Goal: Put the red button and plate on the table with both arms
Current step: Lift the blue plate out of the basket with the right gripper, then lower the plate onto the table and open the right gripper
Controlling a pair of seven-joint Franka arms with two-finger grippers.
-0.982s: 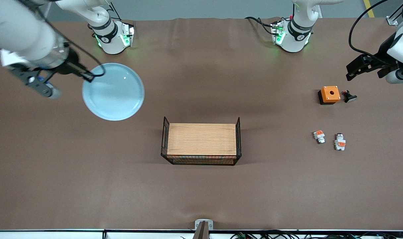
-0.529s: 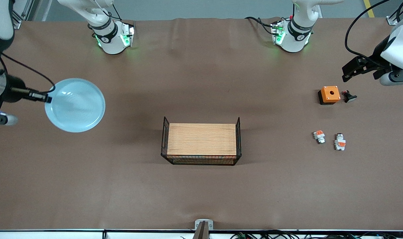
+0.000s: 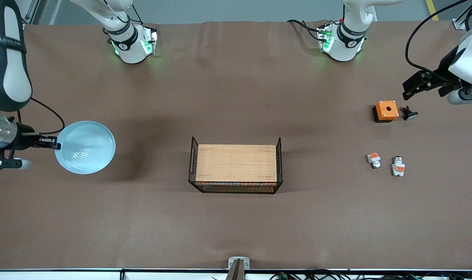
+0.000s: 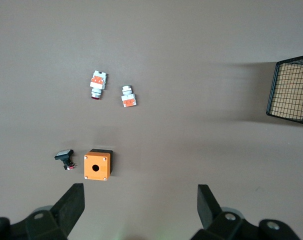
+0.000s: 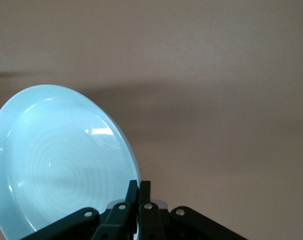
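The pale blue plate (image 3: 85, 147) hangs tilted over the table (image 3: 236, 225) at the right arm's end. My right gripper (image 3: 57, 146) is shut on its rim. The right wrist view shows the fingers (image 5: 133, 192) pinched on the plate's (image 5: 61, 160) edge. The red button (image 3: 398, 166) lies on the table at the left arm's end, beside a shorter white-and-orange part (image 3: 374, 159). My left gripper (image 3: 409, 87) is open and empty, up over the table beside the orange box (image 3: 385, 111). In the left wrist view the gripper (image 4: 140, 205) frames bare table, with the red button (image 4: 97, 85) well off.
A wood-topped black wire rack (image 3: 236, 168) stands mid-table, and its corner shows in the left wrist view (image 4: 291, 90). The orange cube box (image 4: 98, 165) has a small black button part (image 3: 409, 112) beside it. The shorter part also shows in the left wrist view (image 4: 128, 96).
My right gripper has carried the plate from near the right arm's base toward the front camera and the table's end, and lower. My left gripper shifted slightly and stays open.
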